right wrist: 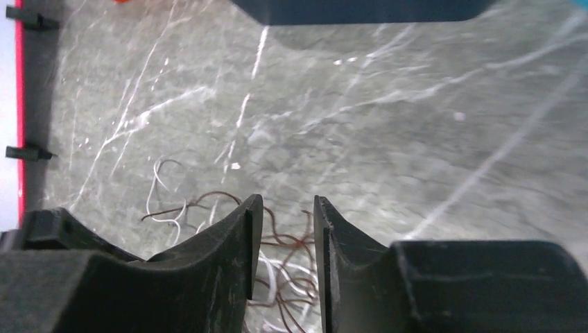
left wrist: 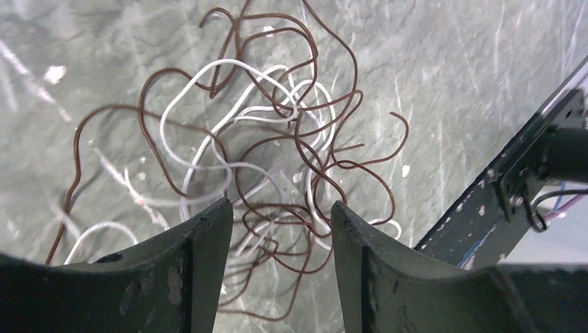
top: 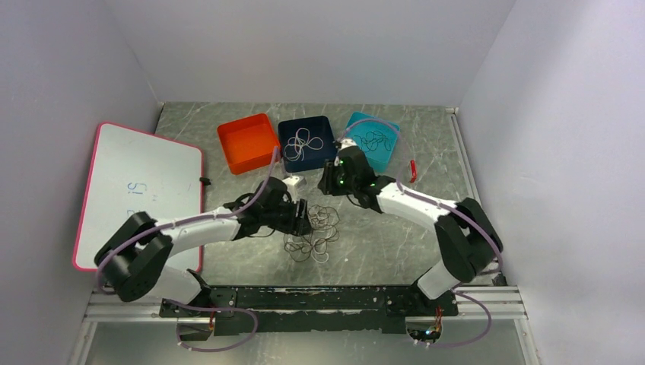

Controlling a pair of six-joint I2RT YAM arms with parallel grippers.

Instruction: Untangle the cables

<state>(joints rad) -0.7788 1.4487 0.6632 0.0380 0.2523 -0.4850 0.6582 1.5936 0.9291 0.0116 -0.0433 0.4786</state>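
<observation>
A tangle of thin brownish-red and white cables [top: 316, 230] lies in curly loops on the marbled table, between the two grippers. My left gripper [top: 305, 217] hangs at the tangle's left edge. In the left wrist view its jaws [left wrist: 281, 211] stand open over the cables [left wrist: 298, 132], with the wires lying loose on the table below the gap. My right gripper [top: 328, 179] is just beyond the tangle, near the navy bin. Its fingers [right wrist: 288, 202] stand a little apart with nothing between them, and the cables [right wrist: 291, 270] show below.
Three bins stand at the back: orange [top: 247, 142], navy [top: 328, 126] holding a white cable, teal [top: 355, 122] holding a black cable. A pink-rimmed whiteboard [top: 137, 190] lies at the left. A small white piece [top: 293, 181] and a red item [top: 413, 170] lie nearby. The black frame rail [left wrist: 499, 201] runs along the near edge.
</observation>
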